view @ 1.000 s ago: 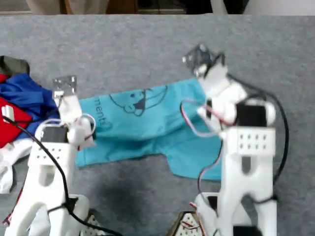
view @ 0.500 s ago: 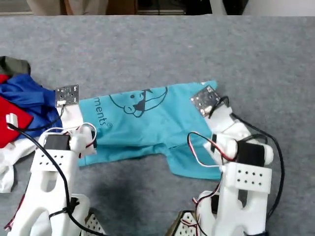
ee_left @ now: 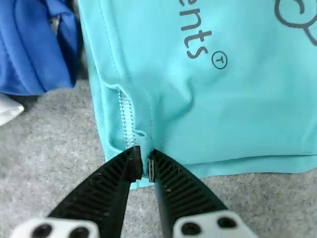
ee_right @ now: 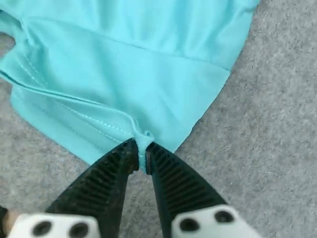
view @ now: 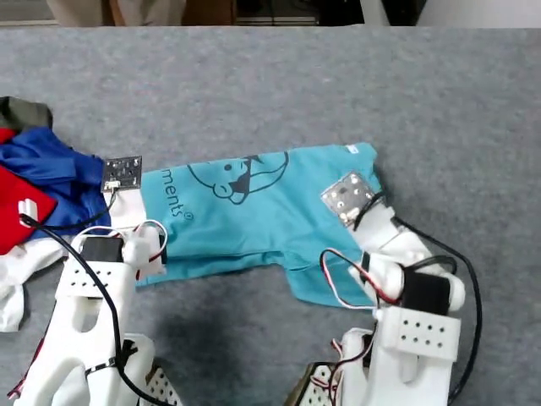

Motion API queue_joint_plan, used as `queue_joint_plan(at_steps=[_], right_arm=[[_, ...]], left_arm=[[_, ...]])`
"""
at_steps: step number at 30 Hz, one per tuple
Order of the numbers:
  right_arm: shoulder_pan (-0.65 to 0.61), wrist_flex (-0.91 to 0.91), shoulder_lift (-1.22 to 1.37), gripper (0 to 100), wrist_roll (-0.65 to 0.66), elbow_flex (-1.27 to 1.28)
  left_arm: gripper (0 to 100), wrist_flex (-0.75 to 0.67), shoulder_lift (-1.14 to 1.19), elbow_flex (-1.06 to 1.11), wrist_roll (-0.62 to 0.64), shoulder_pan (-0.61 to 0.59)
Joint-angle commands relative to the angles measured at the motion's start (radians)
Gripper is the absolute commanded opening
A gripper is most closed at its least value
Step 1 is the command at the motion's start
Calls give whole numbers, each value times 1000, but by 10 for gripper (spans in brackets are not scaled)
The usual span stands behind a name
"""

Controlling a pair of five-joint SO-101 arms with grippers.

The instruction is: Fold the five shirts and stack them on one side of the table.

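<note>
A teal shirt (view: 254,211) with a dark printed drawing lies spread across the middle of the grey table (view: 254,85). My left gripper (ee_left: 142,166) is shut on its hem near a stitched seam, at the shirt's left near corner. My right gripper (ee_right: 141,154) is shut on a small pinch of fabric at the edge of the shirt's near right part (view: 325,283). In the high view the left arm (view: 97,262) and the right arm (view: 406,288) stand over those two corners. Other shirts lie heaped at the left: blue (view: 46,169), red (view: 21,216), white (view: 17,266), dark green (view: 21,110).
The blue shirt (ee_left: 34,49) lies right beside the teal one's left edge. Bare grey table stretches behind the shirt and to its right (view: 473,152). Both arm bases stand at the near edge.
Both arms have drawn back toward the near edge. The right one travelled far, from beyond the shirt's far right corner down onto its near right part. The shirt's far right corner now lies uncovered.
</note>
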Motion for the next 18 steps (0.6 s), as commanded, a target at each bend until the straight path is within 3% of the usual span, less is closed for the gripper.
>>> queue_joint_plan(at_steps=[1,12,18], right_arm=[[81,17,-36,5,52,2],[85,17,-41,16,180,58],[87,21,-41,181,281,54]], left_arm=[[19,15,-22,-9,-14,6],[20,21,-15,-3,-81,-28],[61,60,-22,-28,-81,-29]])
